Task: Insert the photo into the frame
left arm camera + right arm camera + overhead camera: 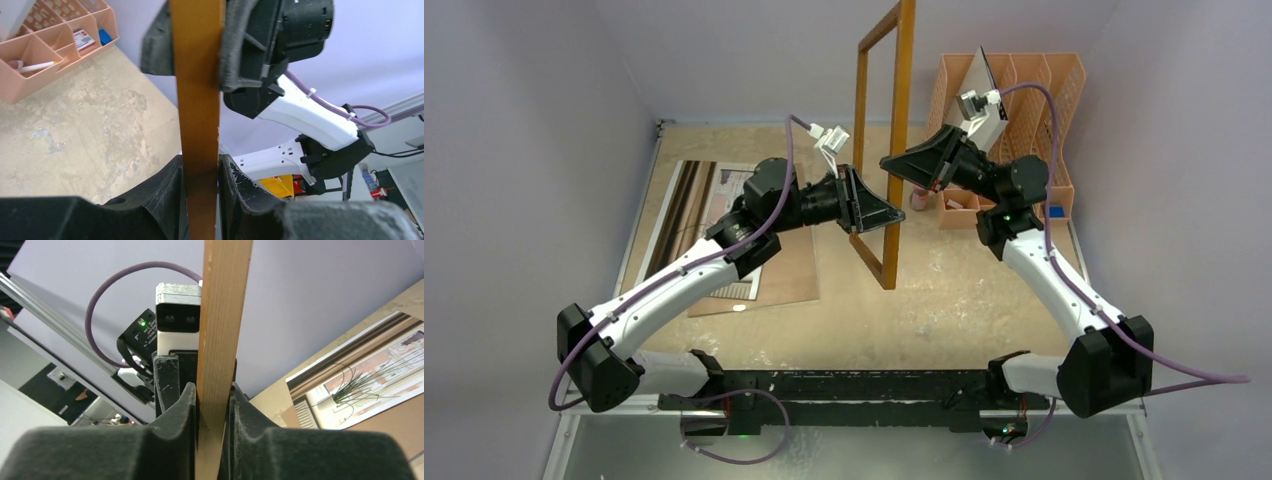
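The frame [905, 60], light brown wood, is upright in the air above the middle of the table, held from both sides. My left gripper [866, 207] is shut on its upper bar, which runs between the jaws in the left wrist view [197, 100]. My right gripper [898, 165] is shut on the same bar from the other side, seen in the right wrist view [222, 315]. The photo [686, 200], a print of a spiky green plant at a window, lies flat at the left, partly under my left arm. It also shows in the right wrist view [360, 385].
A plain brown backing board [784, 270] lies under the photo's near side. A pink-orange organizer tray [1044, 100] with small items stands at the back right, close behind my right wrist. White walls enclose the table on three sides.
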